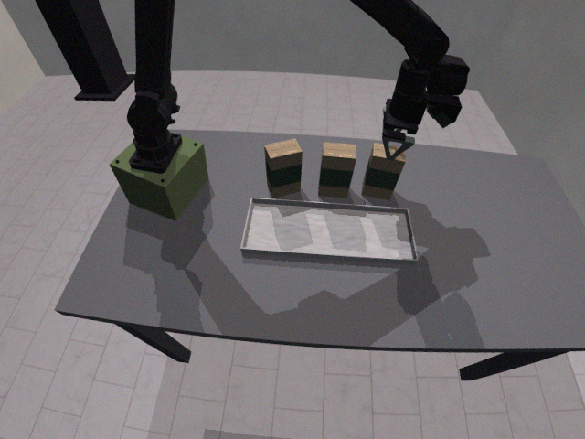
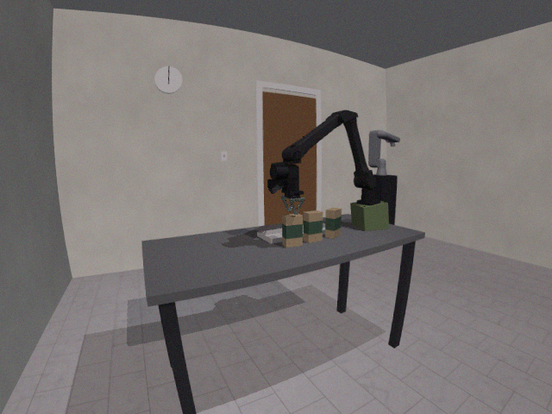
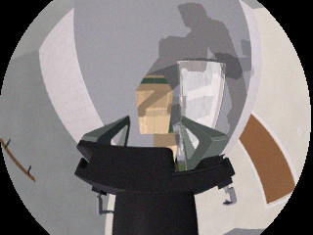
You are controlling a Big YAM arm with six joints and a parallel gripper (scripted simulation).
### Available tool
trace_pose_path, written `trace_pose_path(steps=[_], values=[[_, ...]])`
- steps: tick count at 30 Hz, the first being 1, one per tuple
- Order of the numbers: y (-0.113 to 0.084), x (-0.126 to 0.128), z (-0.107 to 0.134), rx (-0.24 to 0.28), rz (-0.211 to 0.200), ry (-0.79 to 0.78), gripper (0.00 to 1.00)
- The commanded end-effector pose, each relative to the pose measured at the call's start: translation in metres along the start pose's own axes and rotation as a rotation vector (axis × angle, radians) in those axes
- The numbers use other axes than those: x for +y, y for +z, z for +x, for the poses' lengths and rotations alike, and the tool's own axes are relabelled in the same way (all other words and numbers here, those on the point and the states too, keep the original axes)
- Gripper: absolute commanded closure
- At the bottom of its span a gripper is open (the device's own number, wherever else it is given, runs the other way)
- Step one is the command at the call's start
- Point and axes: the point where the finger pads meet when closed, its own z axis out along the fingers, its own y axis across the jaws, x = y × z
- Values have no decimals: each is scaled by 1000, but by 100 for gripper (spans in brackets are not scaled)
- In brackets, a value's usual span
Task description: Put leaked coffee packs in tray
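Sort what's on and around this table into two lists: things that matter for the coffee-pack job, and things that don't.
Part of the job:
- left pack
- middle pack
- right pack, with the open tool just above it
- tray, nothing in it

Not part of it:
- green base block
- wall clock
- door

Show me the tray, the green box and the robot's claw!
tray [image 1: 328, 258]: top view, on its near rim.
green box [image 1: 182, 181]: top view, on its front side.
claw [image 1: 396, 152]: top view, between its open fingertips, above the end pack.
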Motion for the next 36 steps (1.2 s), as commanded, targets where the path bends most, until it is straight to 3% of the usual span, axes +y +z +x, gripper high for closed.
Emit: trace_pose_path(steps=[1, 3, 15, 17, 18, 21, 26, 30, 36], values=[[2, -1, -14, -23, -8, 1, 22], [13, -4, -3, 0, -1, 1, 22], [41, -5, -3, 1, -1, 2, 22], [41, -5, -3, 1, -1, 2, 22], [17, 2, -29, -67, -19, 5, 22], [39, -1, -15, -26, -9, 2, 22], [50, -3, -5, -4, -3, 2, 22], [35, -2, -13, -34, -11, 3, 22], [35, -2, -13, -35, -11, 3, 22]])
